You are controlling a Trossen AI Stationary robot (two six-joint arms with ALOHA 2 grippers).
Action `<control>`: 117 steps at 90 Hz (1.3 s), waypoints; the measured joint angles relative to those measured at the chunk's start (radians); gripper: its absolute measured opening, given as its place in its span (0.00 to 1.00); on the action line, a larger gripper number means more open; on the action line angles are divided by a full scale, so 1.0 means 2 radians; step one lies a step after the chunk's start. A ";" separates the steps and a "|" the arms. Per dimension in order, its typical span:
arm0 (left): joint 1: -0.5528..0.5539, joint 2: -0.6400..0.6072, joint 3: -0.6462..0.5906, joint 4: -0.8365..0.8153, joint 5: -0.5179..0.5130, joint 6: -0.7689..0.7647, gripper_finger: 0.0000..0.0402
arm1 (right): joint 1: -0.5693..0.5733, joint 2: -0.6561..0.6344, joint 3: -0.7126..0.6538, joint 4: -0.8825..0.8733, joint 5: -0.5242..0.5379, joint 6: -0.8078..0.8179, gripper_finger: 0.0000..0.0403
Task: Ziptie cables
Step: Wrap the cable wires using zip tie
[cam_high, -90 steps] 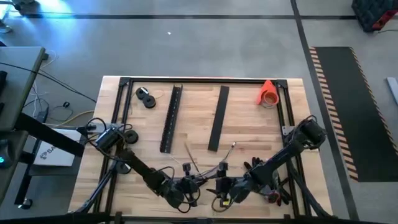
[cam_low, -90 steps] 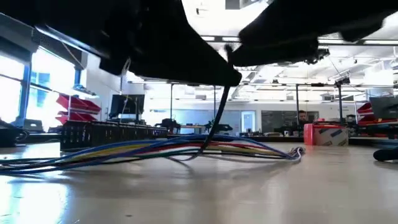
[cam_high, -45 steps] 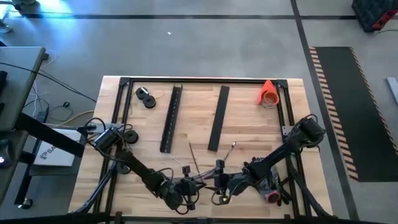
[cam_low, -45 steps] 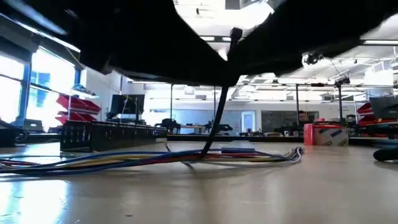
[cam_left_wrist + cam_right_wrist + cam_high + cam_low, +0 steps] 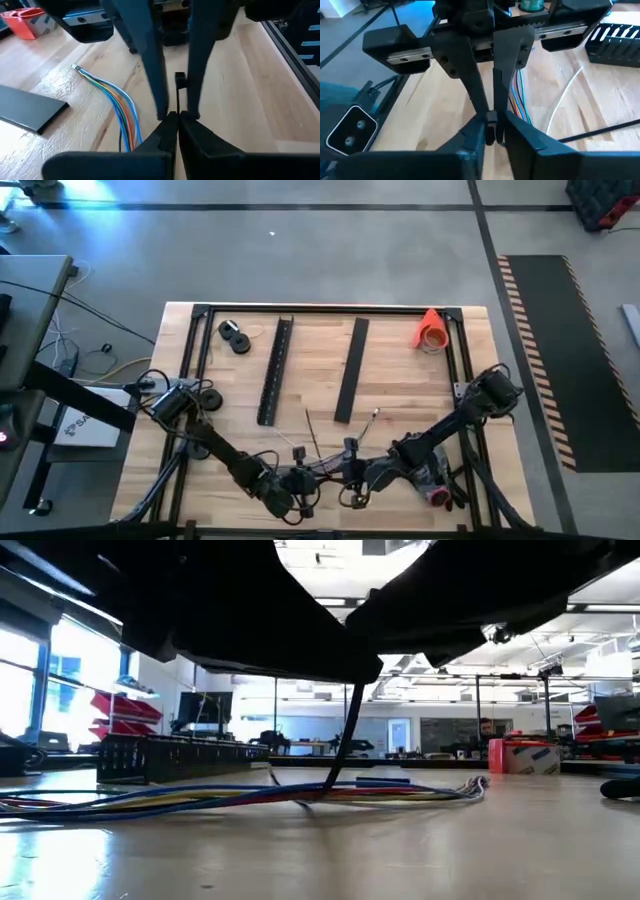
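The cables [image 5: 365, 428], a bundle of thin coloured wires, lie flat on the wood near the front edge [image 5: 250, 795], [image 5: 120, 110]. Both grippers meet just in front of them, facing each other. My left gripper [image 5: 305, 477] is shut on a black ziptie [image 5: 177, 97]. My right gripper [image 5: 345, 470] stands narrowly open, one finger on each side of the ziptie's head [image 5: 179, 79]; whether they touch it, I cannot tell. In the low view the ziptie's strap [image 5: 343, 735] slants down from the grippers to the cables. My left gripper pinches the ziptie's thin strap [image 5: 176, 114] between its two fingertips, a little below the head. It comes in roughly level from the table's left. The strap runs on past the fingers and slants down until its lower part [image 5: 330, 783] meets the cable bundle.
Two long black bars, one slotted and one smooth, lie behind the cables. An orange roll [image 5: 432, 330] sits far right, black round parts [image 5: 235, 337] far left. A thin pale strand [image 5: 310, 430] lies by the bundle. Black frame rails [image 5: 462, 360] edge the table.
My right gripper has moved toward the table's left, closing up on my left gripper and the ziptie. The cable bundle, arched up off the wood a few seconds ago, has sunk and now lies flat.
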 joint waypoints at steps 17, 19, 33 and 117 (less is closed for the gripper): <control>-0.007 -0.009 0.000 -0.038 -0.010 -0.027 0.04 | -0.004 0.000 0.006 0.005 -0.013 0.018 0.00; -0.008 -0.013 0.000 -0.049 -0.010 -0.035 0.06 | -0.006 0.000 0.008 0.005 -0.017 0.019 0.00; -0.023 -0.049 0.000 -0.151 -0.011 -0.093 0.17 | -0.020 0.000 0.023 -0.010 -0.028 0.041 0.00; 0.001 -0.046 0.000 -0.136 -0.002 -0.103 0.18 | -0.083 -0.006 0.020 0.000 -0.136 0.038 0.00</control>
